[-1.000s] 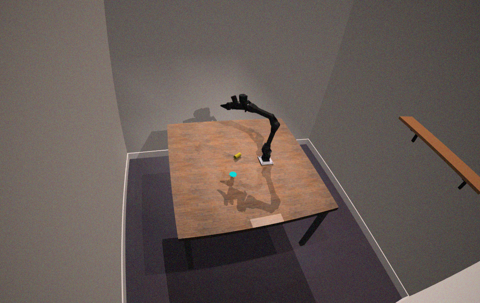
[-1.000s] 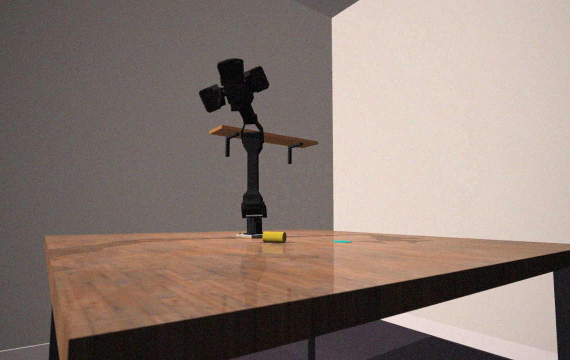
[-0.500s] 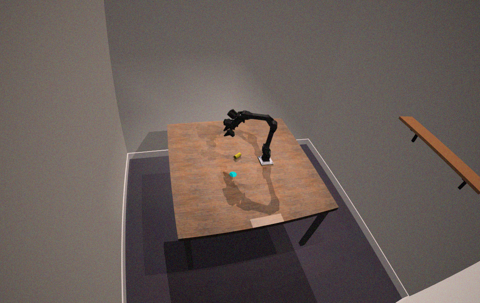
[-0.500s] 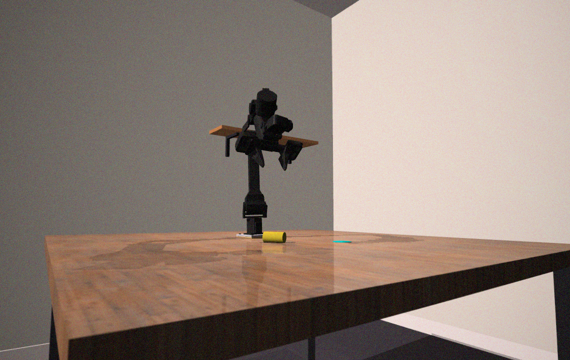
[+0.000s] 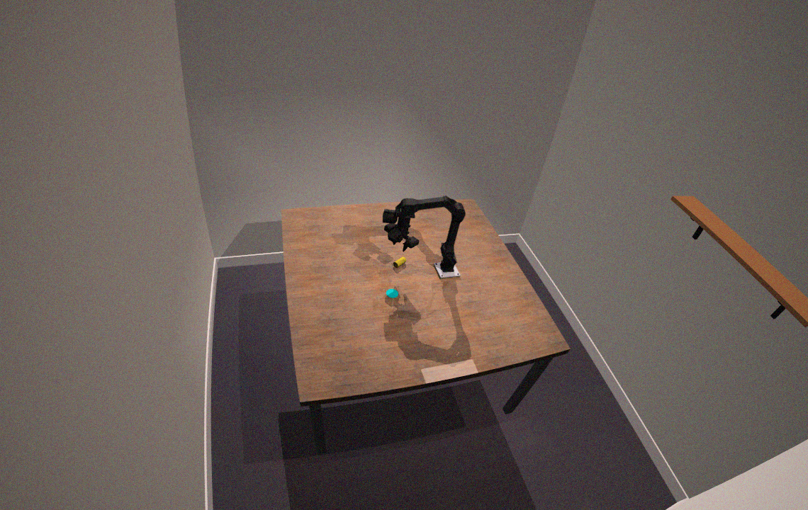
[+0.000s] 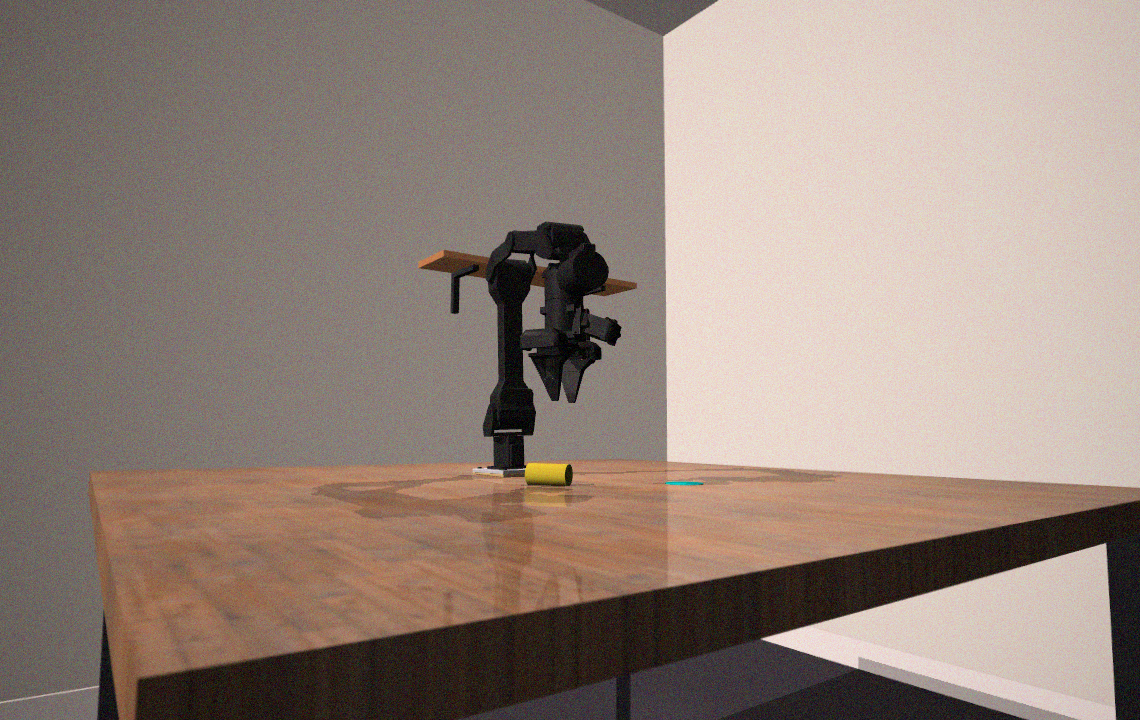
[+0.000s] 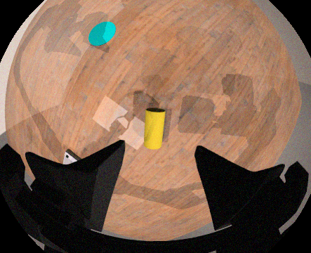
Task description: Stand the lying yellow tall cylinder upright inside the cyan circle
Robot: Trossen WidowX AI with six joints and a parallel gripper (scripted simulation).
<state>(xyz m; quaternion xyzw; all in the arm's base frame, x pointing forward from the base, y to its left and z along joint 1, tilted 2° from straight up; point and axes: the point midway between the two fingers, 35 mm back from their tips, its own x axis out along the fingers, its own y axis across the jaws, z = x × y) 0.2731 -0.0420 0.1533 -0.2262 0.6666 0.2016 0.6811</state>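
Note:
The yellow cylinder (image 5: 399, 261) (image 6: 547, 474) (image 7: 154, 129) lies on its side on the table, with a dark end face showing in the wrist view. The flat cyan circle (image 5: 392, 293) (image 6: 684, 483) (image 7: 102, 33) lies on the table some way from it, with nothing on it. My gripper (image 6: 563, 400) (image 7: 161, 148) points down, open and empty, well above the table. In the wrist view the cylinder shows between and just beyond the fingertips, its long axis running roughly the same way as the fingers. The cyan circle is at the upper left there.
The wooden table (image 5: 331, 348) (image 6: 377, 573) bears the arm's white base plate (image 5: 446, 273) (image 7: 69, 157), near the cylinder. A wooden shelf (image 5: 743, 256) (image 6: 444, 259) is fixed to a wall, away from the table. The arm's shadows fall across the table top.

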